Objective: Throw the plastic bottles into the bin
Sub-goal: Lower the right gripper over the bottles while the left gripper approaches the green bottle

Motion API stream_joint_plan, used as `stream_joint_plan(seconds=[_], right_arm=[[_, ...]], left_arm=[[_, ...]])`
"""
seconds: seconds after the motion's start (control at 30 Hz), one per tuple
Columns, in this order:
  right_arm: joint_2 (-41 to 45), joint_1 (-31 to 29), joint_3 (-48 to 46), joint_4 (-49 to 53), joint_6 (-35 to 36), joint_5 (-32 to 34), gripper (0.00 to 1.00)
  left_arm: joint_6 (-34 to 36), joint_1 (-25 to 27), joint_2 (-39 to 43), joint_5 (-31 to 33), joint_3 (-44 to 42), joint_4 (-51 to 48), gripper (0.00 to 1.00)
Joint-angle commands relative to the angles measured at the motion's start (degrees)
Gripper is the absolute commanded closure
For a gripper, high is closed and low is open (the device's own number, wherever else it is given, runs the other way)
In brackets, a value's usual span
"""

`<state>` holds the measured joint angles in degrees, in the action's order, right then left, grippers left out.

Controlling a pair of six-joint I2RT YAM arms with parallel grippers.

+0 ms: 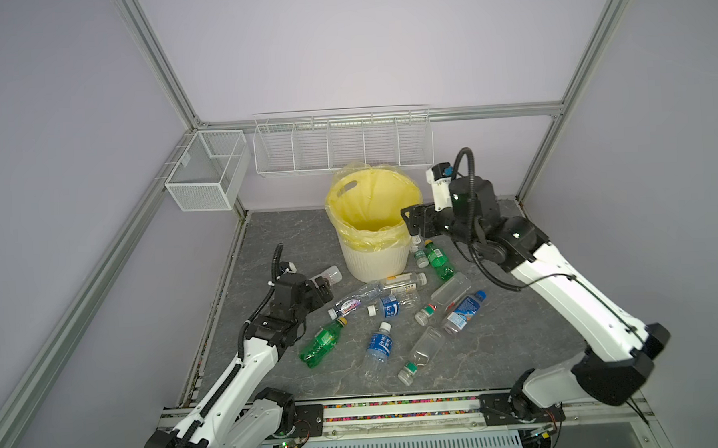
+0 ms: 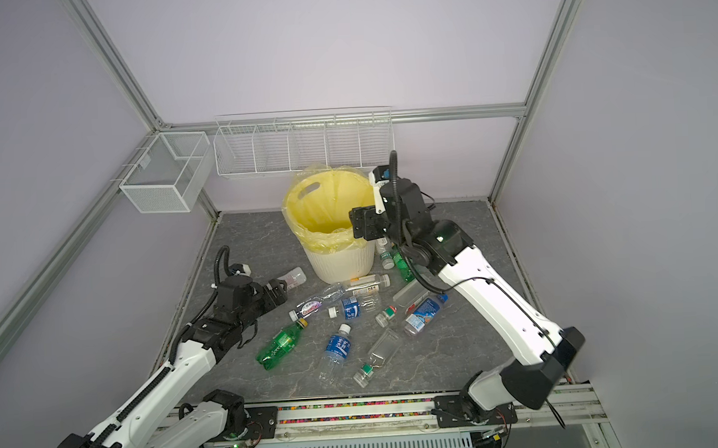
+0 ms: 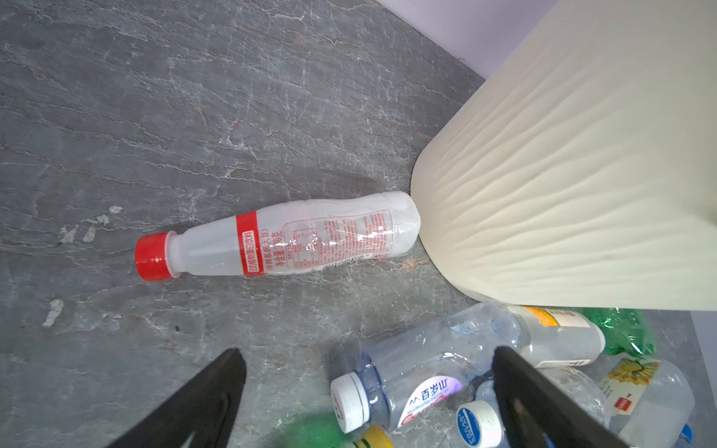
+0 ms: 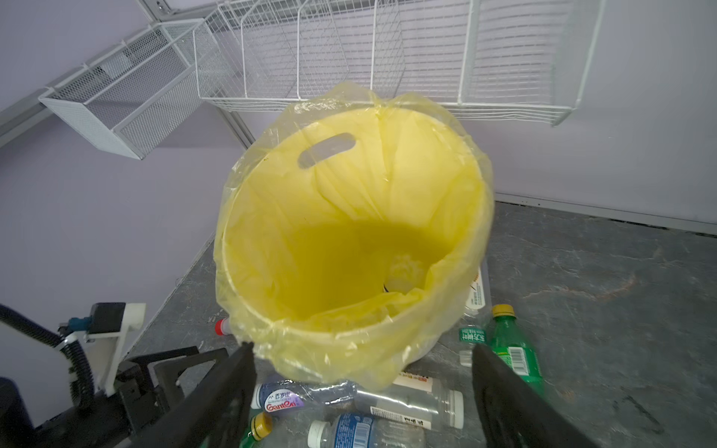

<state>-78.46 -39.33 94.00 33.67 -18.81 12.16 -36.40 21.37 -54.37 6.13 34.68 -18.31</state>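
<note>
Where the small clear and green plastic bottles [image 1: 380, 344] lie: about a dozen are scattered flat on the grey stone-patterned tabletop [image 1: 500, 352], before and beside the round cream ribbed bin [image 1: 376, 270].
Left gripper [image 1: 322, 287]: jaws are spread wide, empty, set low toward a red-capped clear bottle [image 3: 279, 240] just beside the bin's wall, for a likely grasp.
Right gripper [image 4: 362, 346]: jaws are parted, empty, held just beside the bin's rim so a release falls outside.
Bin: yellow-bagged; one pale shape [image 4: 401, 271], likely a bottle, is seen inside.

The table [image 1: 500, 352] is seen from high up in both top views (nearly alike). The bin [image 3: 582, 174] is seen close up from each wrist, left sideways, right downward.
</note>
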Motion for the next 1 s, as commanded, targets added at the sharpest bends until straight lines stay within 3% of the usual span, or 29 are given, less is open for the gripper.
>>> stream_joint_plan(seconds=[0.0, 0.27, 0.53, 0.77, 0.97], right_arm=[[6.12, 0.75, -6.48, -3.8, 0.03, 1.05, 0.12], [15.53, 1.57, -20.69, -1.15, -2.43, -0.01, 0.12], [19.76, 1.72, -30.42, 0.04, -4.61, -2.27, 0.12], [22.41, 1.79, -36.15, 0.12, -5.17, -3.47, 0.11], [23.78, 1.77, -39.06, -0.36, -5.82, -4.52, 0.11]], left_arm=[[-0.62, -0.31, -0.49, -1.15, 0.71, -0.35, 0.01], [0.77, -0.36, -2.45, -3.3, 2.01, -3.68, 0.01], [4.85, 0.32, -2.18, -7.8, 4.76, -11.61, 0.01], [6.11, 5.26, -1.72, -3.46, 5.97, -19.61, 0.01], [0.98, 10.29, -3.54, -1.73, 5.76, -22.63, 0.01]])
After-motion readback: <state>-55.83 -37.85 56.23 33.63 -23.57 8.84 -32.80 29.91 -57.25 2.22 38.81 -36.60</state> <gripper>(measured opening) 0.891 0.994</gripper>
